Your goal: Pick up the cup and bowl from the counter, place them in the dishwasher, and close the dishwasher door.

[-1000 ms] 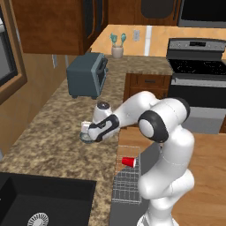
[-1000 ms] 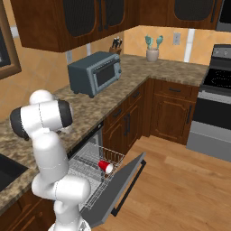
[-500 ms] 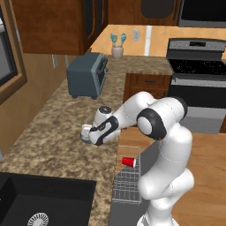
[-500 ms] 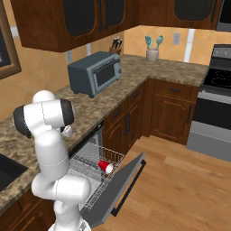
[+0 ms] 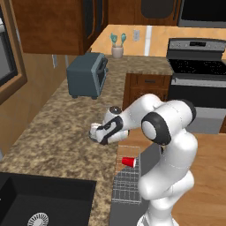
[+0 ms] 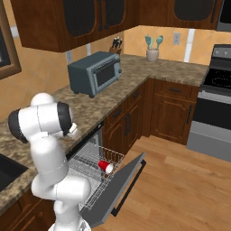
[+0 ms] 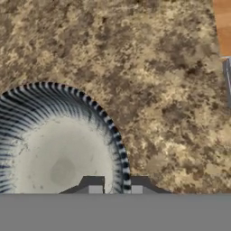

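The grey ribbed bowl (image 7: pixel 54 149) with a pale speckled inside is held just off the brown granite counter (image 7: pixel 158 90). My gripper (image 7: pixel 115 188) is down over its right rim, one fingertip (image 7: pixel 94 185) inside the bowl and the other outside, closed on the rim. In the left base view the gripper (image 5: pixel 98 132) carries the bowl (image 5: pixel 93 129) toward the counter's front edge. The red cup (image 5: pixel 128 162) (image 6: pixel 105 166) lies on its side in the wire rack (image 6: pixel 88 164) of the open dishwasher. The dishwasher door (image 6: pixel 122 185) hangs open, tilted down.
A grey toaster oven (image 5: pixel 86 75) stands farther back on the counter, and a beige utensil holder (image 5: pixel 117 49) is in the corner. The stove (image 5: pixel 198 66) is at the right. A black sink (image 5: pixel 39 203) lies at the near left.
The fingers have closed from wide open onto the bowl's rim, and the hand has moved slightly right with the bowl. The cup and door have not moved.
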### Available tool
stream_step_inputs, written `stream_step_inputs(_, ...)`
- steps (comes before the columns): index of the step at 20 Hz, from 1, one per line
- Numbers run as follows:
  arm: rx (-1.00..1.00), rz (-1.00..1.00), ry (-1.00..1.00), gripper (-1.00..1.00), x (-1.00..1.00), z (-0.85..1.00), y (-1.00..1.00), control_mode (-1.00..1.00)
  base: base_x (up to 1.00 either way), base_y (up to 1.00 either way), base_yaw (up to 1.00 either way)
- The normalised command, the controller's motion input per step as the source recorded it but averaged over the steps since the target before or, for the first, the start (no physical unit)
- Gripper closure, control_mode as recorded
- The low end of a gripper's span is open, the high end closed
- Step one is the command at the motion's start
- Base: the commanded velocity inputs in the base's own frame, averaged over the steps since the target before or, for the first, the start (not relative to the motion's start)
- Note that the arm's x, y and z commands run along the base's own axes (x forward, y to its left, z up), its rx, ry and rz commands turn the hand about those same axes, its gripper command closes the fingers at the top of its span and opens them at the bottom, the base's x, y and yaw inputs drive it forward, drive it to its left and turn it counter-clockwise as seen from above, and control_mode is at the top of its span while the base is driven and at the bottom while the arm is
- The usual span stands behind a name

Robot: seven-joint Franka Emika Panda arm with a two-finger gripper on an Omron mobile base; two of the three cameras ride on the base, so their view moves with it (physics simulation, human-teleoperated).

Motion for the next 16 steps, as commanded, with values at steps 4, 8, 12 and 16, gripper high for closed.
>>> stream_step_inputs(4,0.11,-0.01,-0.02,1.0,0.0,0.05,-1.0,-1.0,0.0,0.0,0.0)
stream_step_inputs(8,0.1,0.05,-0.01,1.0,0.0,0.0,-1.0,-1.0,0.0,0.0,0.0)
stream_step_inputs(12,0.06,0.15,0.0,1.0,0.0,-0.05,-1.0,-1.0,0.0,0.0,0.0)
stream_step_inputs(16,0.0,0.16,0.0,1.0,0.0,-0.21,-0.88,-1.0,0.0,0.0,0.0)
